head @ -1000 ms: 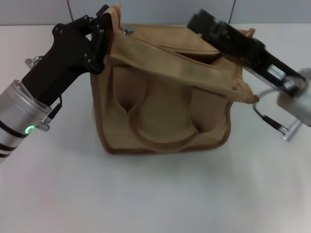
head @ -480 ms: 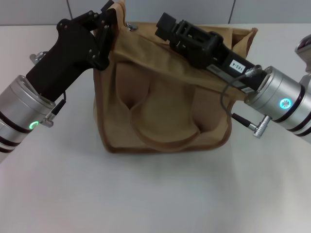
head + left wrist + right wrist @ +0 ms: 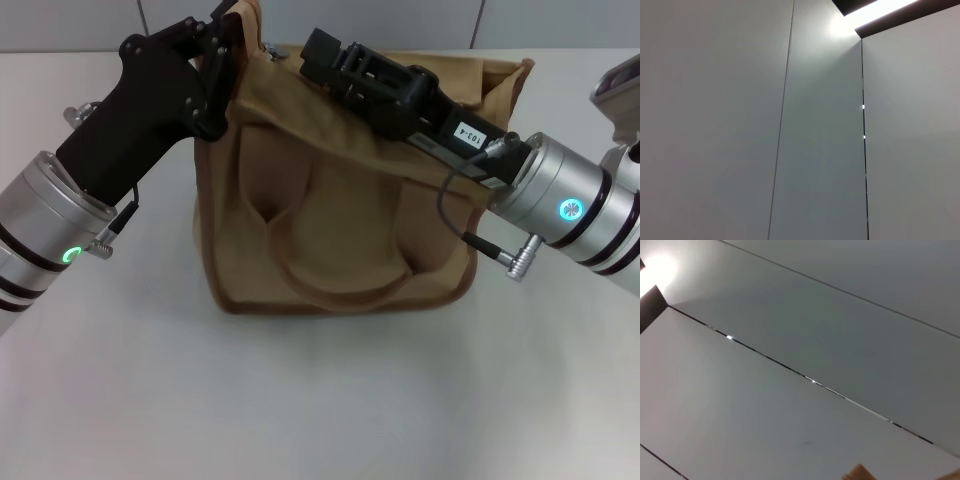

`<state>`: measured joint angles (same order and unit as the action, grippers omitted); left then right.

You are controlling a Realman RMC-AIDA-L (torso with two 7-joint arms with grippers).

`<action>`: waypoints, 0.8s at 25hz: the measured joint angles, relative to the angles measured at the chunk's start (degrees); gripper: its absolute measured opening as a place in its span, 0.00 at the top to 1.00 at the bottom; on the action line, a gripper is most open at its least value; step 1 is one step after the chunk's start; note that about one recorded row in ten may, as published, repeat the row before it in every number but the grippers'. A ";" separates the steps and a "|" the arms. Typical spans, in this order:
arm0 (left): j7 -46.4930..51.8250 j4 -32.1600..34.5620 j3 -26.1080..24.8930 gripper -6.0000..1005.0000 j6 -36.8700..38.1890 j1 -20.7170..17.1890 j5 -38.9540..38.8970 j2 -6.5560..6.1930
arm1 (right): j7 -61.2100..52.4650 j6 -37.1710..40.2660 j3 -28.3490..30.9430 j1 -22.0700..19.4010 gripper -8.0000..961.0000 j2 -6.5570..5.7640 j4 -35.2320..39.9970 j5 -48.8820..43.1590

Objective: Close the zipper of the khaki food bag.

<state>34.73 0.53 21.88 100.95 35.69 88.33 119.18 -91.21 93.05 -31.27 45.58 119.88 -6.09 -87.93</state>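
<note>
The khaki food bag (image 3: 340, 230) stands on the table in the head view, with one looped handle hanging down its front. My left gripper (image 3: 226, 48) is shut on the bag's top left corner and holds it up. My right gripper (image 3: 318, 52) lies across the bag's top panel, with its tip near the left end of the zipper (image 3: 290, 62). It is part open low on the zipper line. A small silver metal piece (image 3: 271, 55) shows just beyond its tip. A tan scrap of the bag (image 3: 860, 473) shows in the right wrist view.
The white table (image 3: 320, 400) spreads in front of and beside the bag. A grey panelled wall (image 3: 400, 20) stands behind it. The left wrist view shows only wall panels (image 3: 790, 125).
My right gripper has slid from the bag's right end leftward along the top. The gaping top panel is still open. My left gripper has kept its hold on the corner.
</note>
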 joint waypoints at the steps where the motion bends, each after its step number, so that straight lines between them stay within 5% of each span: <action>1: 0.00 -0.01 0.00 0.99 -0.06 0.06 0.00 0.00 | -0.02 0.25 0.01 0.09 0.60 0.00 0.02 0.00; 7: -0.01 -0.01 -0.31 0.99 -0.29 0.17 0.00 0.08 | 9.82 4.52 0.11 -2.45 0.59 -0.01 6.78 0.28; 14: -0.01 0.13 -0.54 0.99 -0.33 0.08 0.00 0.09 | 49.77 6.64 0.13 -3.47 0.59 0.00 12.93 0.21; 20: -0.01 0.09 -0.58 0.99 -0.24 0.69 0.00 0.09 | 69.82 4.43 0.73 -2.81 0.60 0.00 12.34 0.67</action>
<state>34.71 0.62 21.30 100.71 36.37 88.33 119.27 -21.39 97.47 -30.54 42.77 119.88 6.26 -87.26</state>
